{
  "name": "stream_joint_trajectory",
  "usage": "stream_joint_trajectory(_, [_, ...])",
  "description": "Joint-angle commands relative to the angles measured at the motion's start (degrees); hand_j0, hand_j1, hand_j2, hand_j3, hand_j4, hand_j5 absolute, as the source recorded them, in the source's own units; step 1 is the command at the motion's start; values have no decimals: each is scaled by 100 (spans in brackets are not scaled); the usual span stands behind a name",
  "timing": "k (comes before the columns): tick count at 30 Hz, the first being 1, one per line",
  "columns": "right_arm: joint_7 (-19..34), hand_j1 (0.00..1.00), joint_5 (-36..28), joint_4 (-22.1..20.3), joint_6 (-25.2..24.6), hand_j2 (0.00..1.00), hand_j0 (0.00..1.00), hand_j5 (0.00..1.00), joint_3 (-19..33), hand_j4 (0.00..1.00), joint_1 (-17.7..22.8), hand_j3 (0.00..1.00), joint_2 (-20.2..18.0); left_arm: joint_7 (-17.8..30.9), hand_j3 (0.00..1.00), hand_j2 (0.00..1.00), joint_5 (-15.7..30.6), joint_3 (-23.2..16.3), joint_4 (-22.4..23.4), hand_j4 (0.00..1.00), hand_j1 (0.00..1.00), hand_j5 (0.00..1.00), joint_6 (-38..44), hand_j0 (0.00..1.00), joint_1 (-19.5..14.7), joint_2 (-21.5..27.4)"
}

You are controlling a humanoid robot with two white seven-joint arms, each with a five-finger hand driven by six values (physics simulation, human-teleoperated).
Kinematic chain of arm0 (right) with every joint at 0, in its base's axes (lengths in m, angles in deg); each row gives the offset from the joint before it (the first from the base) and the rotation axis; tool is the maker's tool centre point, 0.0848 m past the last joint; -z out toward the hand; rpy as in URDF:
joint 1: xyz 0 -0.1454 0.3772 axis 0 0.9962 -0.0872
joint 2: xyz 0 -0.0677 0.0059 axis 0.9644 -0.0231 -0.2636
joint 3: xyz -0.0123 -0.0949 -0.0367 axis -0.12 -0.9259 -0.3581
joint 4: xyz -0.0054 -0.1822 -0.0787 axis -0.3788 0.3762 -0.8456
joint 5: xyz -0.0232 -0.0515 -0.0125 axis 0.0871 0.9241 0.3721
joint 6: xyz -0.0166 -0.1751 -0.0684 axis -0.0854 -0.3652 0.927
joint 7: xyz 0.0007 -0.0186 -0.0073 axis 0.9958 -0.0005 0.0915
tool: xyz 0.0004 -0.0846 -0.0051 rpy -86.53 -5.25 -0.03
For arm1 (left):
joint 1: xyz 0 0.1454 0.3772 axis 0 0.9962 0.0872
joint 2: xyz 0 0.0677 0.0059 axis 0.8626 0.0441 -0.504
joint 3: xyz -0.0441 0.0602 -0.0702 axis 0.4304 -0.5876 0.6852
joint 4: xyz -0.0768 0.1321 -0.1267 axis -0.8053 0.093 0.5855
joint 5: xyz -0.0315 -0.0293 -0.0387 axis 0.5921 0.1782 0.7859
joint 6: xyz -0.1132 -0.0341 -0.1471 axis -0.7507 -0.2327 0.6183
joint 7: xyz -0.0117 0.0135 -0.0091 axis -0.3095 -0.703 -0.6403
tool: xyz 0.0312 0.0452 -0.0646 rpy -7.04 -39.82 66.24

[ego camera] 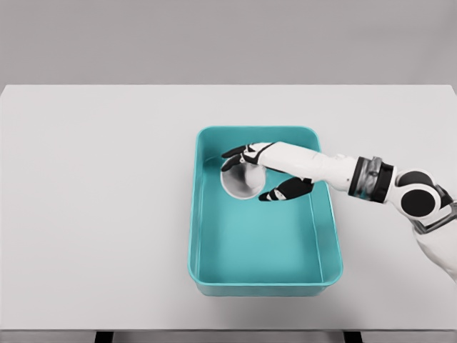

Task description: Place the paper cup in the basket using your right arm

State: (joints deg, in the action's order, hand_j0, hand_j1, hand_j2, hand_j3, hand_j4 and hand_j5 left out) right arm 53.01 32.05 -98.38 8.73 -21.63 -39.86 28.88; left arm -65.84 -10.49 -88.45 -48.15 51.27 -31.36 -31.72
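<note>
Paper cup (241, 182) in right-hand fingers (285, 191) over teal basket (264, 284).

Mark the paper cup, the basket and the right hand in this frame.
paper cup (240, 184), head view, on its pale rounded side.
basket (265, 289), head view, on the near teal rim.
right hand (262, 171), head view, on the palm over the cup.

Bright, even, diffuse simulator light; sharp focus throughout, only faint soft shadows, no glare or edge distortion.
</note>
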Motion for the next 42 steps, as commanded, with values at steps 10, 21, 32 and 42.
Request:
stream_joint_trajectory(10, [-5,100,-47,-3,396,100,100,100,378,100,9,100,30,1,100,100,0,0,0,100,100,100,1,100,0,0])
stream_joint_trajectory(21, [-5,100,-1981,532,396,100,100,100,2601,100,676,100,-49,1,100,100,0,0,0,100,100,100,1,100,0,0])
stream_joint_trajectory(32, [-5,100,-1392,612,291,100,100,100,3709,100,1705,100,-5,1,100,100,0,0,0,100,100,100,1,100,0,0])
stream_joint_trajectory(42, [-5,100,-1366,752,335,100,100,100,3674,100,1898,100,-14,1,100,100,0,0,0,100,100,100,1,100,0,0])
